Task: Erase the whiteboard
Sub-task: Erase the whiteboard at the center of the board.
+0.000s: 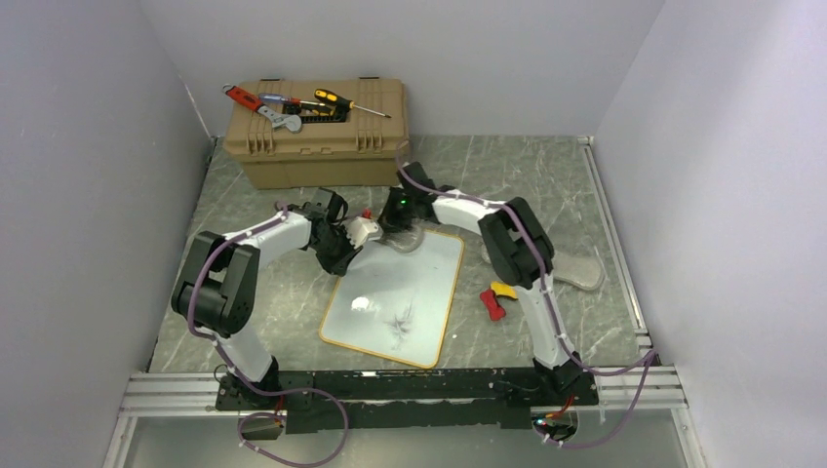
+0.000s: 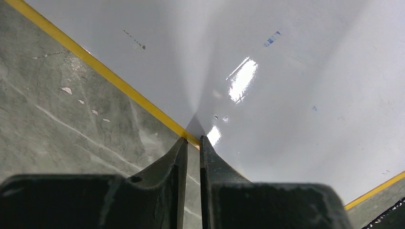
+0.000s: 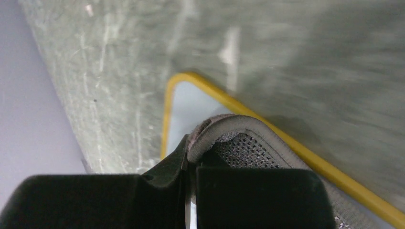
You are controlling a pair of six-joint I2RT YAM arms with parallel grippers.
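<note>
**Wiping step: cloth at the far end of the board**

The whiteboard (image 1: 421, 275) lies flat in the middle of the bench, slightly turned, with one short end close to the near edge.

The right claw (image 3: 188, 143) is clamped on a grey cloth (image 3: 239, 140). It holds the cloth over the board's far end, at a rounded corner of the yellow frame. The right wrist view is blurred, so contact with the surface cannot be confirmed.

The left claw (image 2: 192, 139) is closed to a thin slit with the board's yellow edge between its fingers. Its tips sit at the frame on the board's left side, probably to steady the board.

Dark smudges (image 1: 400, 317) show on the near half of the board, and the left wrist view shows small blue flecks (image 2: 272, 38).

Judged step: wiping is in hand, with the near half not yet clean.

The next move calls for:
- pressing the cloth flat;
- drawing it toward the near edge, across the smudges;
- keeping the left claw clear of the cloth's path.
</note>
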